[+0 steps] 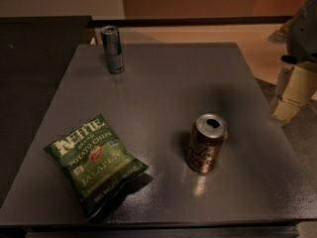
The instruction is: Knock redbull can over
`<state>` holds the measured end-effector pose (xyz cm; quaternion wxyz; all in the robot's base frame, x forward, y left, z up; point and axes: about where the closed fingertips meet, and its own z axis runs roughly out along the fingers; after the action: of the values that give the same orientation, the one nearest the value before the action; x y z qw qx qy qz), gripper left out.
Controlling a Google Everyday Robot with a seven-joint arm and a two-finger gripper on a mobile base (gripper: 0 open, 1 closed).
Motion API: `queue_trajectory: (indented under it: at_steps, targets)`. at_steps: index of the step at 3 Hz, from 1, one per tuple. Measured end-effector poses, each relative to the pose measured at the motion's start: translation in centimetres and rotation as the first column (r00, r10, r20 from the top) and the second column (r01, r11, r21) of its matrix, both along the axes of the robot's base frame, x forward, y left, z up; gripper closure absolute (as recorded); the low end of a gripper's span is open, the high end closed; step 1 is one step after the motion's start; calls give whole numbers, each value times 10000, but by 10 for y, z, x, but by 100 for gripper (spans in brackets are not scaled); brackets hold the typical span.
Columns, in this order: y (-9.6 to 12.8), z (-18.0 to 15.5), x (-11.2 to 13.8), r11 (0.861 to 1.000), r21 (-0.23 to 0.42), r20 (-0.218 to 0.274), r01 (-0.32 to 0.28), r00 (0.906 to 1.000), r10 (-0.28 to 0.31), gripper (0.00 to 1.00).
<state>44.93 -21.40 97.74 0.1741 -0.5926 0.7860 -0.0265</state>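
The redbull can (113,49) is slim, blue and silver, and stands upright near the far left edge of the grey table (163,88). My gripper (292,94) hangs at the right edge of the view, beyond the table's right side, far from the can. Its pale finger parts point downward. The arm above it is cut off by the frame.
A wider copper can (206,143) with an open top stands upright at the right middle of the table. A green Kettle chip bag (94,162) lies at the front left. A dark counter (39,43) borders the table on the left.
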Motion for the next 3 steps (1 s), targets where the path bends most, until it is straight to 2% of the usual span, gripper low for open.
queue_trajectory:
  at_steps: [1,2,3]
  targets:
    - [11,-1,31,9976,674,209,137,9997,-152,0]
    - [26,-2,71,9852,1677,456,344,9980,-427,0]
    - [47,-8,109,9632,2654,714,431,9954,-642,0]
